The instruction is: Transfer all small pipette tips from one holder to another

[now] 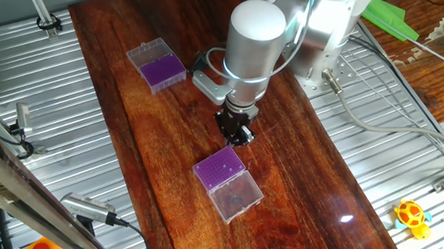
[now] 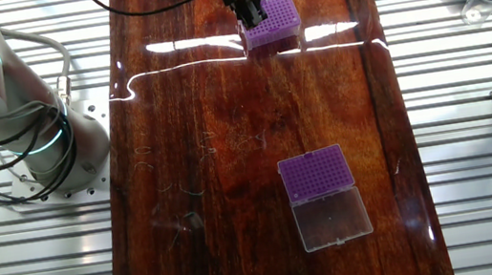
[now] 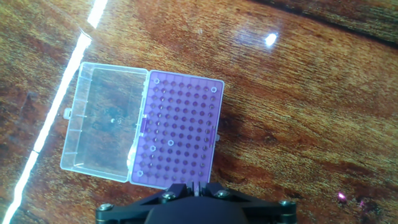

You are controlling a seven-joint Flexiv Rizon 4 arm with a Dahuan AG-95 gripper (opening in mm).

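Claw [image 1: 234, 134] above the near edge of an open purple tip holder [image 1: 221, 169] on the wooden tabletop [image 1: 299, 173]; fingers pressed together, clenched. Second holder [image 1: 162, 70] lies well apart.

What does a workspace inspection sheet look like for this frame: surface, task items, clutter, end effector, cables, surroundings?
Surface: glossy wooden board with glare streaks.
Job's things: two purple tip holders, lids open, near holder below the hand, far holder apart.
Clutter: nothing seen on the board.
End effector: above the near holder; shut.
Cables: grey cable on the metal slats.
Surroundings: yellow toy, green object.
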